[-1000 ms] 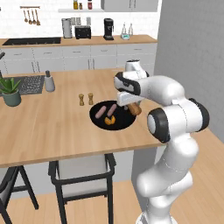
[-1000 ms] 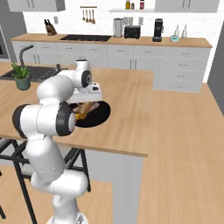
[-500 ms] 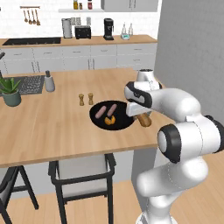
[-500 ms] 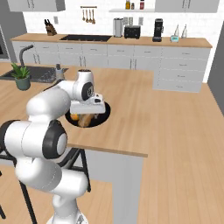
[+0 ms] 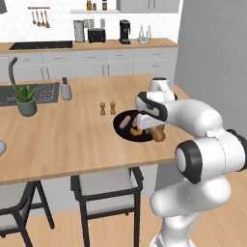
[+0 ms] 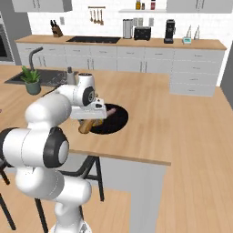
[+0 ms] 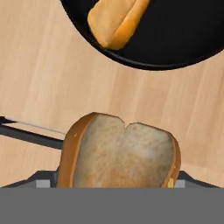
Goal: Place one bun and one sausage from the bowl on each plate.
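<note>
The tool (image 5: 155, 131) has lifted out of the bowl (image 5: 121, 130) toward 4 o'clock, jaws clamped on one bun (image 7: 120, 155) above the worktop (image 7: 39, 78). The other bun (image 7: 116, 19) remains inside; a plate is probably next.

this is a home kitchen. a long wooden table (image 5: 62, 140) stands in the middle with dark chairs (image 5: 108, 193) tucked under it. along the back wall run grey cabinets (image 6: 113, 57) under a wooden top with a black hob (image 6: 93, 39), a toaster (image 6: 142, 32), a coffee machine (image 6: 169, 31) and a knife block (image 6: 55, 30). spoons (image 6: 96, 15) hang on the white tiled wall. a sink tap (image 5: 10, 70), a potted plant (image 5: 25, 99) and salt and pepper shakers (image 5: 107, 108) sit on the table.
</note>
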Available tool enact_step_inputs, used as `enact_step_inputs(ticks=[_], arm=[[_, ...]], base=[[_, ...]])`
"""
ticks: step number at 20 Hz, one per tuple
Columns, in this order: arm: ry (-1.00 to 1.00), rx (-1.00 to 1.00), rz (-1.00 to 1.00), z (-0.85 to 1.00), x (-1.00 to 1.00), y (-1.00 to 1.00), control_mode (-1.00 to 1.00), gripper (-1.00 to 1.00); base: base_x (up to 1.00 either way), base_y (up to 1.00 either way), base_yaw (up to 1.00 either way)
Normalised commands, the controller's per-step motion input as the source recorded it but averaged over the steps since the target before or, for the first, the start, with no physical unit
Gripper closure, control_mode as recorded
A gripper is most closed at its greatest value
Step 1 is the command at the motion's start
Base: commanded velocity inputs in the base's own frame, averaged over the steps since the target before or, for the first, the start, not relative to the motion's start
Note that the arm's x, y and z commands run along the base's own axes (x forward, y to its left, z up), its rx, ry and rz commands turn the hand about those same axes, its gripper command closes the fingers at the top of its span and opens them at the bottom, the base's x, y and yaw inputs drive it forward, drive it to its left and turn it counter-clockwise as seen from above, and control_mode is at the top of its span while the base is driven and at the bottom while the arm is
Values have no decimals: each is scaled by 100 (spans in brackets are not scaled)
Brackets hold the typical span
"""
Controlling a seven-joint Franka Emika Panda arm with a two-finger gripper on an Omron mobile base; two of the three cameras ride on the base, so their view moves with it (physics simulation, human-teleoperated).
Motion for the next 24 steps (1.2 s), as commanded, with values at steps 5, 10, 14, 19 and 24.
enact_step_inputs(ticks=[5,10,14,19,24], arm=[[0,0,0,0,0,0,100,100],[0,0,0,0,0,0,100,100],[0,0,0,0,0,0,100,100],[0,0,0,0,0,0,100,100],[0,0,0,0,0,0,100,100]], base=[[0,100,0],[3,100,0],[21,100,0],[20,100,0],[53,95,-7]])
